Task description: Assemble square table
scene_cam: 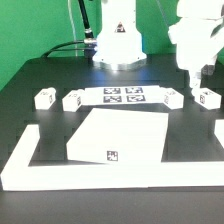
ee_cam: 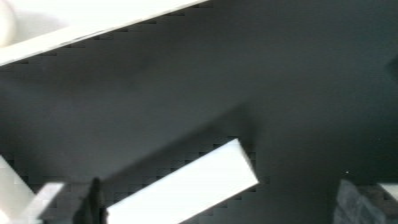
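Observation:
The square table's large white slab point(scene_cam: 120, 137) lies flat in the middle of the dark table, with a small tag on its front edge. Two white tagged leg blocks point(scene_cam: 44, 97) point(scene_cam: 75, 99) sit behind it at the exterior view's left. Two more leg blocks point(scene_cam: 172, 97) point(scene_cam: 208, 97) sit at the right. My gripper point(scene_cam: 195, 74) hangs open above those right-hand blocks and touches nothing. In the wrist view a white piece point(ee_cam: 187, 185) lies below the wide-spread fingers point(ee_cam: 54, 205), and nothing is held in the gripper point(ee_cam: 214, 203).
The marker board point(scene_cam: 122, 97) lies flat between the leg blocks. A long white L-shaped border wall point(scene_cam: 60, 172) runs along the front and left, with another piece point(scene_cam: 218, 140) at the right. The robot base point(scene_cam: 118, 42) stands at the back.

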{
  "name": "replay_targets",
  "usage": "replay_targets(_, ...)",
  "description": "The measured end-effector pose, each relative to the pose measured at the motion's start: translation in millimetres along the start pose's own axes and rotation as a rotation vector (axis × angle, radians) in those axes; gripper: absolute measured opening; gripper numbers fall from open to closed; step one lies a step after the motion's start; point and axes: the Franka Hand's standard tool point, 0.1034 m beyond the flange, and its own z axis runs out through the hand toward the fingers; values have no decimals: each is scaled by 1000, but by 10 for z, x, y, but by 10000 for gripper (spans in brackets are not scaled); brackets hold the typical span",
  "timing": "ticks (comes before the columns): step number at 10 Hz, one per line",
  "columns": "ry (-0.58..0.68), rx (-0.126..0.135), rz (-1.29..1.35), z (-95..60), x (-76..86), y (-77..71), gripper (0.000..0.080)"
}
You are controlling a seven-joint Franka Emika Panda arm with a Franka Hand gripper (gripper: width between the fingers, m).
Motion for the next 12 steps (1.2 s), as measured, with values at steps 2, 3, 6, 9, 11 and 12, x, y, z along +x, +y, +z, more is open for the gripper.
replay_targets(2,0,0,0,0,0,0,649)
replay_targets(3,0,0,0,0,0,0,649)
replay_targets(6,-22,12,-123,51,-397,30,649)
replay_targets(9,-2,-2,-125,428,-1069,121,649)
replay_targets(11,13,-2,-116,712,-1243,204,649)
replay_targets(12,30,-14,-124,881,-1254,238,649)
